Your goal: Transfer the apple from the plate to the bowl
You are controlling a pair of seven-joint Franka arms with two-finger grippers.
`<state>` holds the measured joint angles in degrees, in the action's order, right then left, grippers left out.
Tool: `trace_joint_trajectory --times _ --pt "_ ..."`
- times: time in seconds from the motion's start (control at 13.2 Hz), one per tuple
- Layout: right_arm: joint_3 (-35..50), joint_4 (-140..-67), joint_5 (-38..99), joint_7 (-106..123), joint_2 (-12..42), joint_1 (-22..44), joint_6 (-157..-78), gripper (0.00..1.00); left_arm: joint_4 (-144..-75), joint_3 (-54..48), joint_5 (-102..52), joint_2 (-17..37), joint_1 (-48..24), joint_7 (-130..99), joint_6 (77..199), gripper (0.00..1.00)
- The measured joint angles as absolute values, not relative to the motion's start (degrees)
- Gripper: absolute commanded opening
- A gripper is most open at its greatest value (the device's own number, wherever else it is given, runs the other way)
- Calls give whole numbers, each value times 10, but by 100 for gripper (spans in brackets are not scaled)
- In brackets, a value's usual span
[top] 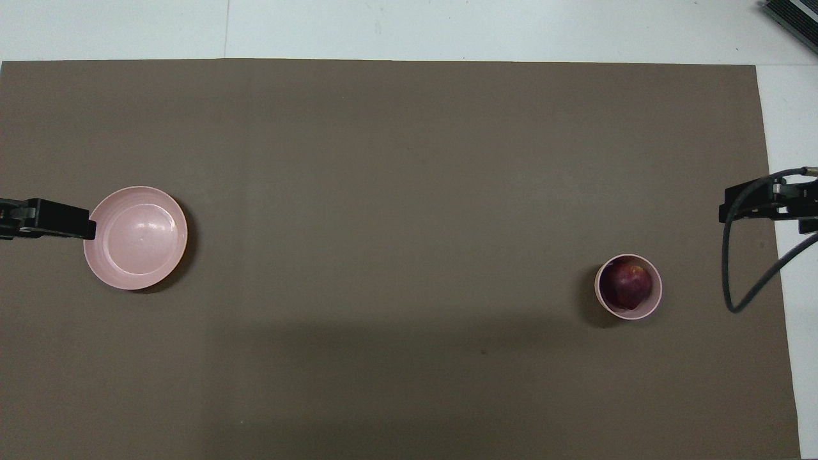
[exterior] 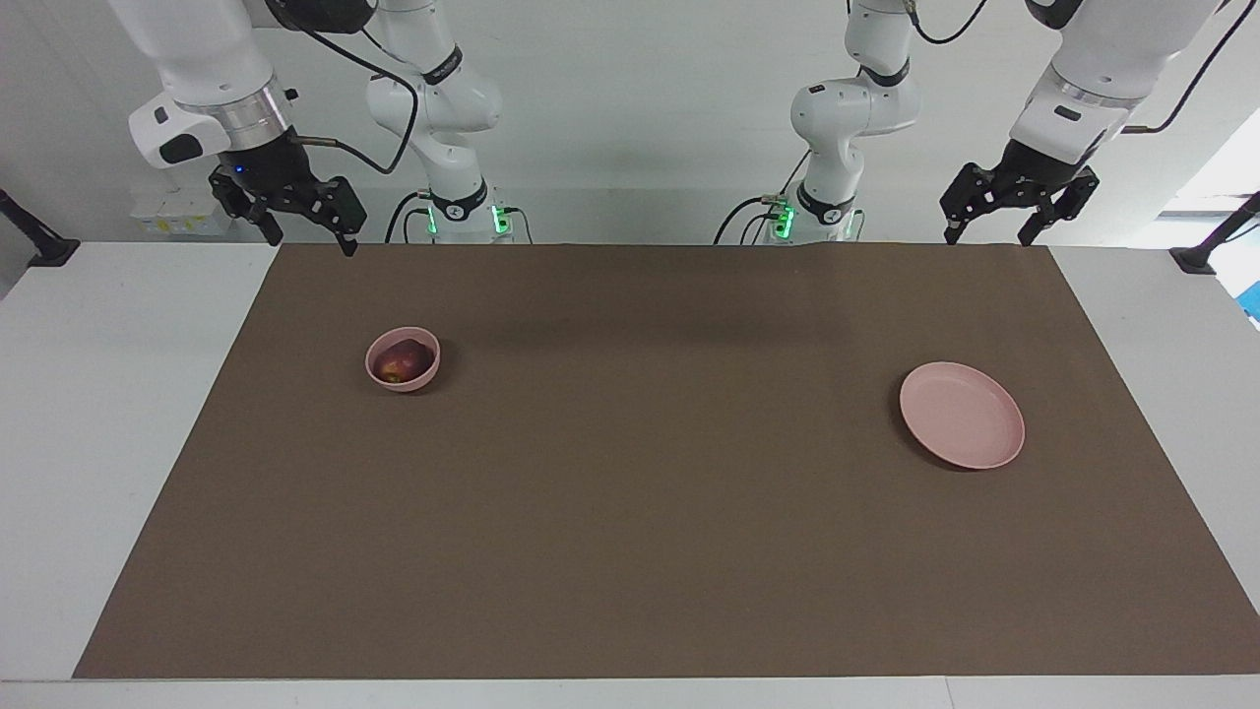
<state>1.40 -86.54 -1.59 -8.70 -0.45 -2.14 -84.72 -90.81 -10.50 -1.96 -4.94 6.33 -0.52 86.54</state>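
Observation:
The dark red apple (exterior: 402, 361) lies inside the small deep pink bowl (exterior: 402, 386), toward the right arm's end of the table; the overhead view shows the apple (top: 628, 285) filling most of the bowl (top: 599, 291). The wide flat pink plate (exterior: 962, 415) sits bare toward the left arm's end, also in the overhead view (top: 137, 236). My right gripper (exterior: 311, 244) hangs open and empty, raised over the mat's short edge at the right arm's end. My left gripper (exterior: 989, 239) hangs open and empty, raised over the opposite short edge at the left arm's end. Both arms wait.
A brown mat (exterior: 630, 512) covers most of the white table (exterior: 89, 414). A black cable (top: 735, 268) loops down from the right arm. Black clamp feet (exterior: 1196, 258) stand at the table's corners nearest the robots.

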Motion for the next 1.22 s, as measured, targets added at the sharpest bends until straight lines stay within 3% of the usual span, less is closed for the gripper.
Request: trace_joint_trajectory --times 1.22 --pt "13 -865 -16 -87 -4 -22 -863 100 -908 -105 -20 -49 63 -5 865 100"
